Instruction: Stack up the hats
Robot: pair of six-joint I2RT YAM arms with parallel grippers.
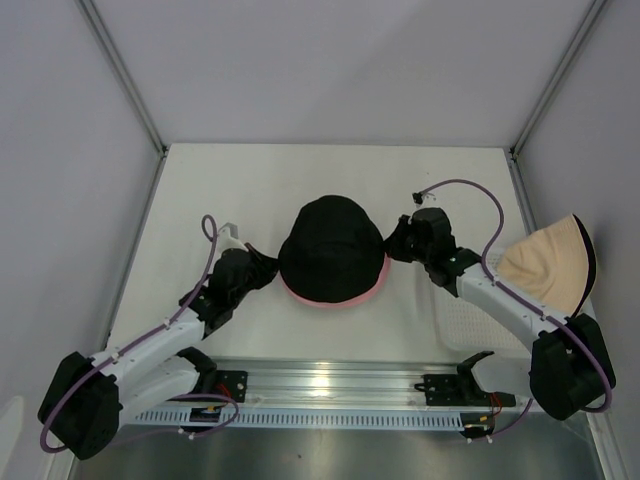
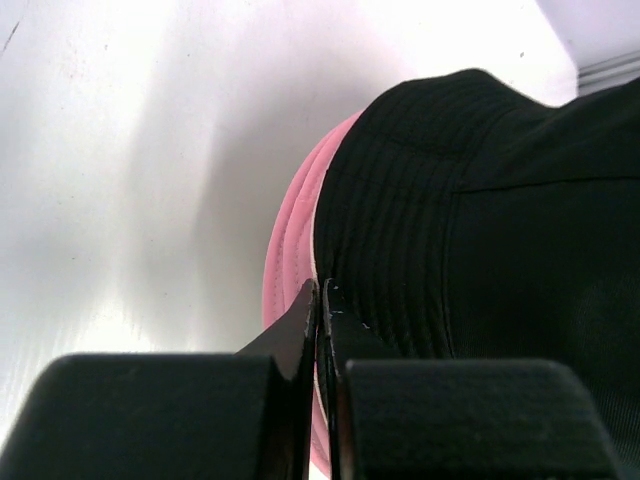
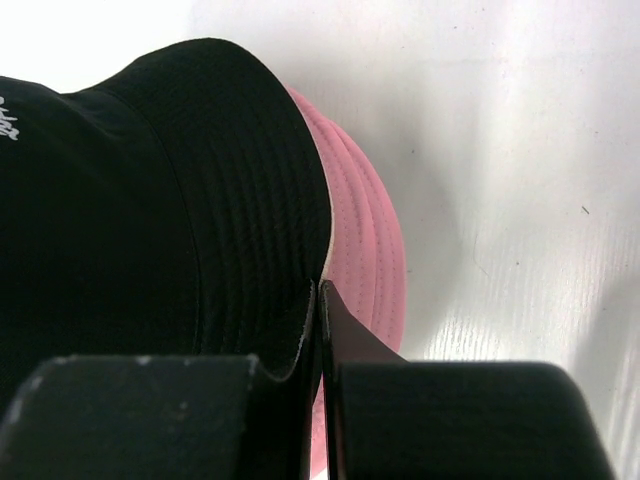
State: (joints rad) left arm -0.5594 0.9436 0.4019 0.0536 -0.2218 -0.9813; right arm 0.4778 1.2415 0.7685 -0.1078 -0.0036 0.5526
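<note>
The black hat sits crown-up in the middle of the table, stacked on the pink hats, whose brims show as a thin pink rim around its near edge. In the wrist views these brims lie in layers under the black one. The left gripper is at the black hat's left side, its fingers pressed together on the brim edge. The right gripper is at the hat's right side, pinching the brim in the same way. White lettering shows on the black crown at the edge of the right wrist view, cut off and too partial to read. The beige hat lies well apart at the table's right edge, over the right part of the tray.
</note>
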